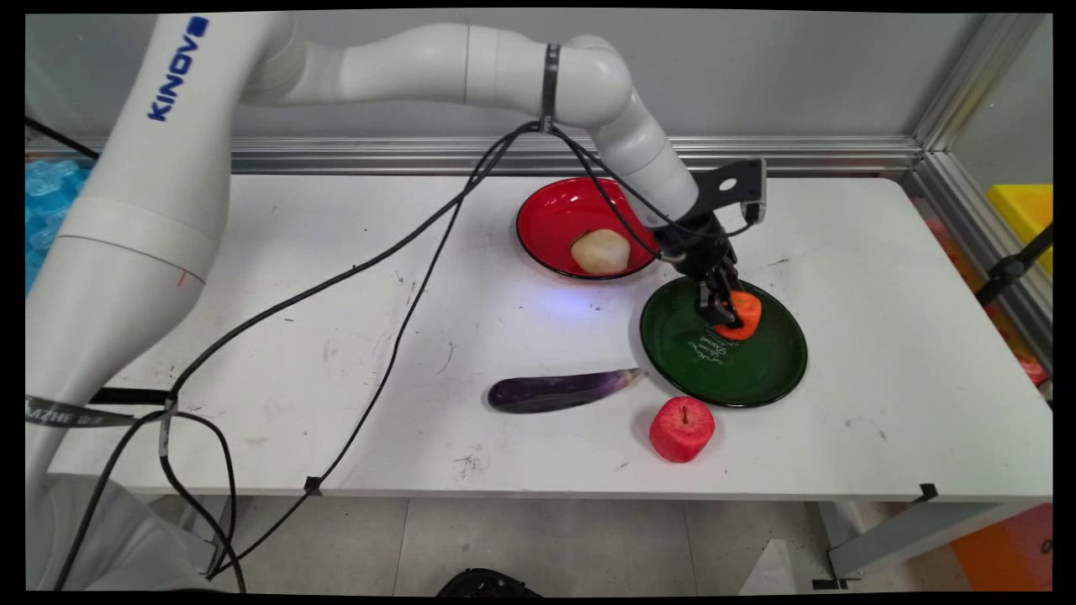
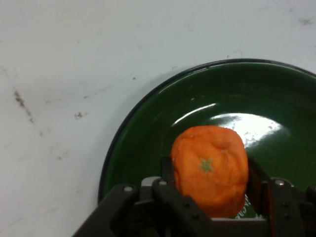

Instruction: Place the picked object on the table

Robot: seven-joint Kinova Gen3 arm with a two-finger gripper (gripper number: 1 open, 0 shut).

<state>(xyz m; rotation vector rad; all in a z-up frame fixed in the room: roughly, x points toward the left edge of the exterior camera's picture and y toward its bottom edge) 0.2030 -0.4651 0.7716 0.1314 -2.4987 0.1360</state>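
Two plates on the white table [image 1: 883, 336] here, and the action is all at the green plate [image 1: 756, 370]. The black gripper [image 1: 725, 309] is down inside it, clamped on an orange [image 1: 743, 315] — in the hand view you can see the orange [image 2: 210, 170] squeezed between the two fingers [image 2: 256, 180], one pressing on each side, with its little green stem mark facing the camera. The orange sits in the upper part of the green plate [image 2: 148, 143] as the main view shows it, toward the far rim; whether it's resting on the plate or lifted just off it, I can't tell. There's some pale lettering on the plate's surface just beside the orange.

The red plate [image 1: 555, 214] is up and to the left of the green one, close but not touching, and it has a pale, yellowish round fruit [image 1: 600, 251] in it, near the plate's front edge. The arm's black cables [image 1: 403, 244] hang down across the table's left half.

Nearer the camera — a purple eggplant [image 1: 559, 391] lies flat on the table, its stem tip pointing right and ending just beside the green plate's left rim. A red apple [image 1: 682, 428] stands upright just in front of that plate, stem up, close to the eggplant's tip but apart from it.
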